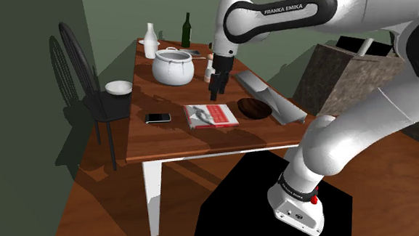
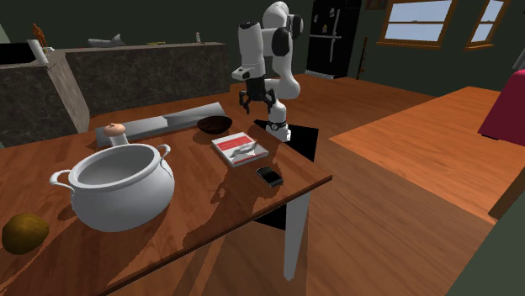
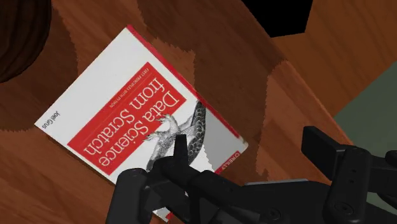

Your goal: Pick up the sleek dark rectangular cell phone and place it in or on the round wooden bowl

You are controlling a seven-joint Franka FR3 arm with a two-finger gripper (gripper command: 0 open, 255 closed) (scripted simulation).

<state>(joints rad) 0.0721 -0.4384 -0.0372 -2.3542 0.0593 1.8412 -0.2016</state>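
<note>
- The cell phone point(image 1: 157, 117) lies flat on the table point(image 1: 173, 141), left of centre in the shoulder view and close to the table's near edge; in the second exterior view it sits by the table's right-hand corner, just to the lower right of the book point(image 1: 210, 116).
- The gripper point(image 2: 256, 104) hangs over the book, well apart from the cell phone; its fingers point(image 3: 326, 151) stand spread, with nothing between them.
- The bowl point(image 1: 254, 108), dark and round, sits to the right of the book in the shoulder view; the book lies between the cell phone and the bowl.
- Handling, as a judgement: expect a thin, stiff, light slab with smooth faces; it will probably slide out of a weak pinch, and its face likely won't take a hard drop into the bowl.
- Where to take hold: pinch it across the short width at mid-length, one finger on each long edge; it lies so low that your fingertips must come down almost to the wood; a hold near one end would let it swing.
- Direction: in the shoulder view its long axis runs left to right, about parallel to the table's near edge; in the second exterior view it runs from upper left to lower right; you cannot tell which end is the top.
- You will likely have to turn the wrist so the fingers close across that axis.
</note>
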